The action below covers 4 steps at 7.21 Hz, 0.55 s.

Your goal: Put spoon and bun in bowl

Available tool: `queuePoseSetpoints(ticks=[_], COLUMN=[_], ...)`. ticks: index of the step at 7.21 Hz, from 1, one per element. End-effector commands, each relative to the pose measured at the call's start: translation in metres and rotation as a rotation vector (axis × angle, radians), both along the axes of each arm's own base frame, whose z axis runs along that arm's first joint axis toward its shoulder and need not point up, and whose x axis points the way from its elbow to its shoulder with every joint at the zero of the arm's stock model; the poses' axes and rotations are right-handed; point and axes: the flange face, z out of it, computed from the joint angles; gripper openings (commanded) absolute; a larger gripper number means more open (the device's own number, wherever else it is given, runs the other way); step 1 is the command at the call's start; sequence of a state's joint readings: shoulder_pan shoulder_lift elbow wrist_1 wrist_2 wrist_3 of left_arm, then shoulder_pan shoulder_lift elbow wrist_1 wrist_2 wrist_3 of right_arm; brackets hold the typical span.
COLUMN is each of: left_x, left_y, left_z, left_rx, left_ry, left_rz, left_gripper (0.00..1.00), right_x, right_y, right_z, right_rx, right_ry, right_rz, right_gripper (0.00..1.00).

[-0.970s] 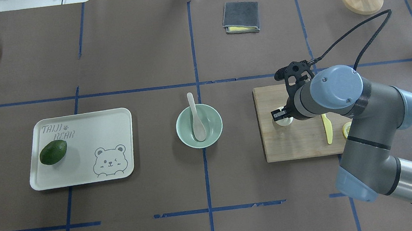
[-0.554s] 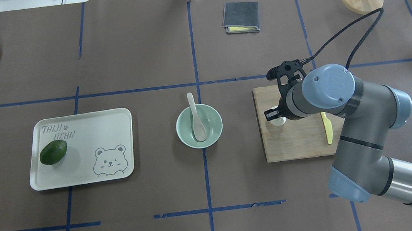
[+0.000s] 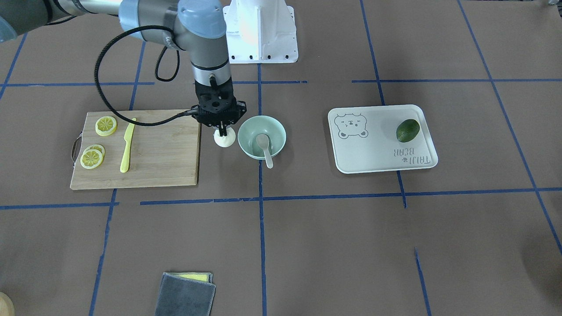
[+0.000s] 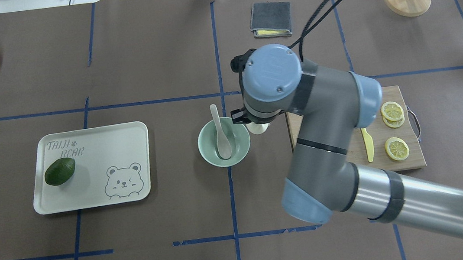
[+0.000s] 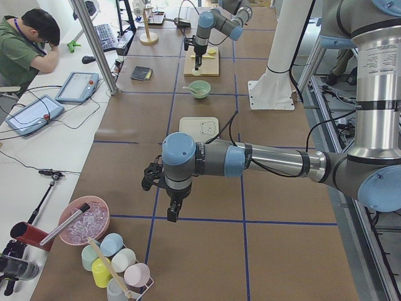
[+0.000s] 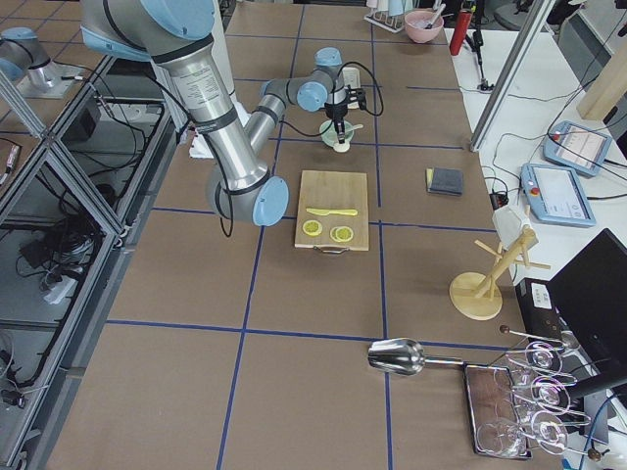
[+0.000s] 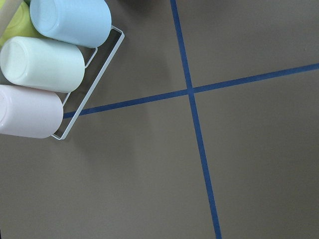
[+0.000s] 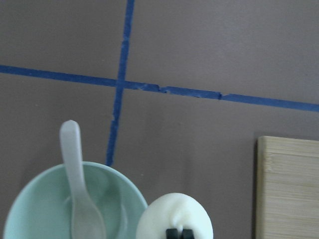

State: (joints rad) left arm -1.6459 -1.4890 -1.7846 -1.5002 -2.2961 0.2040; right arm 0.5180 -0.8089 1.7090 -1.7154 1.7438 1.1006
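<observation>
The mint-green bowl (image 4: 205, 150) stands at the table's centre, and the pale spoon (image 4: 220, 135) lies in it with its handle over the far rim. My right gripper (image 3: 222, 129) is shut on the pleated top of the white bun (image 3: 224, 139). It holds the bun just beside the bowl's rim, between the bowl (image 3: 246, 131) and the cutting board. The right wrist view shows the bun (image 8: 174, 219), the spoon (image 8: 79, 199) and the bowl (image 8: 35, 214). My left gripper (image 5: 170, 210) hangs over bare table far from these; it is open.
A wooden cutting board (image 3: 162, 149) holds lemon slices (image 3: 106, 125) and a yellow knife (image 3: 126, 147). An off-white bear tray (image 4: 127, 137) carries a dark green fruit (image 4: 60, 171). A folded grey cloth (image 4: 270, 18) lies far back. A rack of cups (image 7: 45, 64) sits near my left gripper.
My right arm has carried the bun left off the cutting board to a spot beside the bowl. The lemon slices are now uncovered.
</observation>
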Motion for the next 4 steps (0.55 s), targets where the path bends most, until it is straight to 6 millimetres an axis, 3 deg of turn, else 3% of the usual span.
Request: queuePoseSetpoints(ticks=[1,2,4], left_x=[0.0000,0.0000,0.0000], left_y=[-0.0003,-0.0003,0.0004], left_z=[-0.0015,-0.0015,0.0000], left_rx=[0.003,0.003,0.000], left_ry=[0.000,0.000,0.000], left_rz=[0.000,0.000,0.000], left_gripper=[1.00,1.00,1.00], right_x=[-0.0480,-0.0525,-0.0487], right_y=[0.0185,0.0237,0.0253], right_z=[-0.0291,-0.0283,-0.0318], right_rx=[-0.025,-0.011,-0.005], right_ry=[0.004,0.009,-0.003], right_rz=[0.019,0.023,0.026], right_gripper=[0.00,0.00,1.00])
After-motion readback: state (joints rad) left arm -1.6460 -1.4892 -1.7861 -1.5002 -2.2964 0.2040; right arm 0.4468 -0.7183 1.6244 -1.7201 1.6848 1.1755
